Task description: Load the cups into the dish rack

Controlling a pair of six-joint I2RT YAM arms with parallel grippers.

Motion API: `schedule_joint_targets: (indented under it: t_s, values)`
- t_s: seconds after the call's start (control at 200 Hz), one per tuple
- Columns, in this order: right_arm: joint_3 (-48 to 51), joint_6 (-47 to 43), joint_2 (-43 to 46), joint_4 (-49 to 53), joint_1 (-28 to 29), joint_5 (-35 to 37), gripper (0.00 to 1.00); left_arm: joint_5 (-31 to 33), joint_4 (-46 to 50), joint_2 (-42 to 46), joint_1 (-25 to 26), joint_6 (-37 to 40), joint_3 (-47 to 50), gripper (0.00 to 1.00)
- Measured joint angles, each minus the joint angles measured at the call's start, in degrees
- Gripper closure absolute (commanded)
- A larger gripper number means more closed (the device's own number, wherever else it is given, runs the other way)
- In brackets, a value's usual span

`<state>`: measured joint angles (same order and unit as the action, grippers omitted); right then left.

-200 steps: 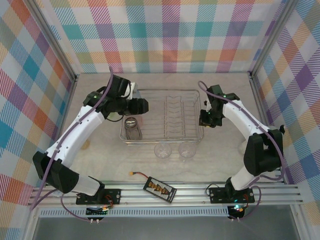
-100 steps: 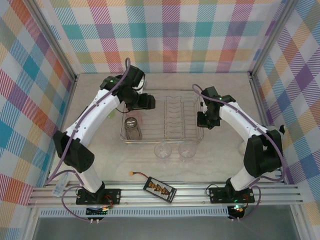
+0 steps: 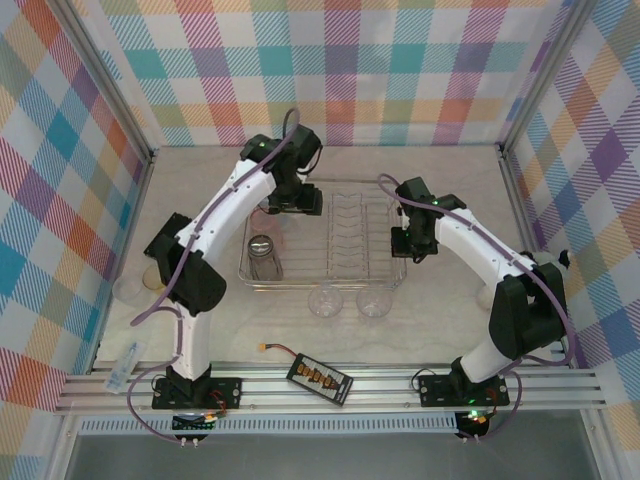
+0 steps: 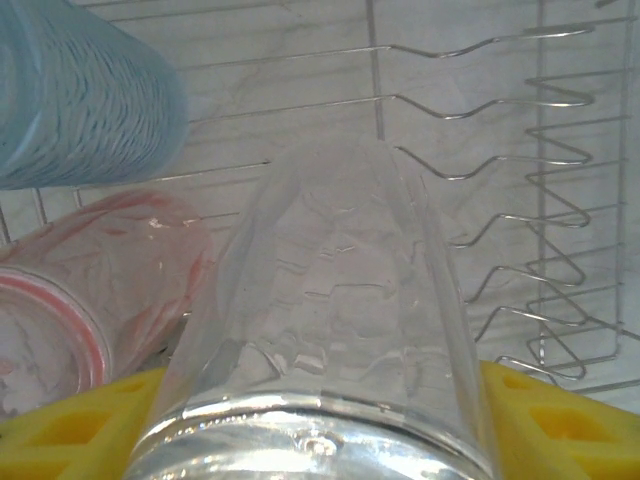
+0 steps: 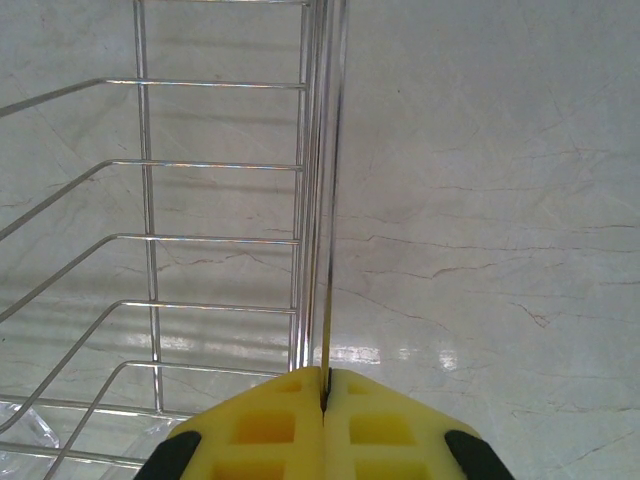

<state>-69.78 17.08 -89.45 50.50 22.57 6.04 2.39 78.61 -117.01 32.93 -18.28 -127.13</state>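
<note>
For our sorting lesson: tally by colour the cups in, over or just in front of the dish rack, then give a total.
Blue cup: 1
Pink-red cup: 1
Smoky grey cup: 1
Clear cups: 3 (one held in the left gripper, two in front of the dish rack)
Total: 6

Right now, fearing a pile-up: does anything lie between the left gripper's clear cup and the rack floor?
Nothing visible straight ahead: bare rack wires show past the clear cup. A pink cup lies close beside it, a blue cup beyond that.
</note>
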Motion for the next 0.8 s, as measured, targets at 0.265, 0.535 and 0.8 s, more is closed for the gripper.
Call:
schedule_joint_targets:
  t_s: [0.265, 0.535, 0.8]
  values:
    - [0.7, 0.0, 0.7, 0.1, 0.4, 0.5, 1.00, 1.8, 3.9, -6.5, 0.0, 0.4, -6.1, 0.96]
    - [1.5, -0.1, 1.4, 0.2, 0.8, 0.7, 1.00, 1.8, 3.8, -9.6, 0.1, 1.7, -11.0, 0.96]
    - [1.5, -1.3, 1.5, 0.3, 0.9, 0.9, 1.00, 5.0, 3.5, -12.7, 0.1, 2.8, -12.2, 0.96]
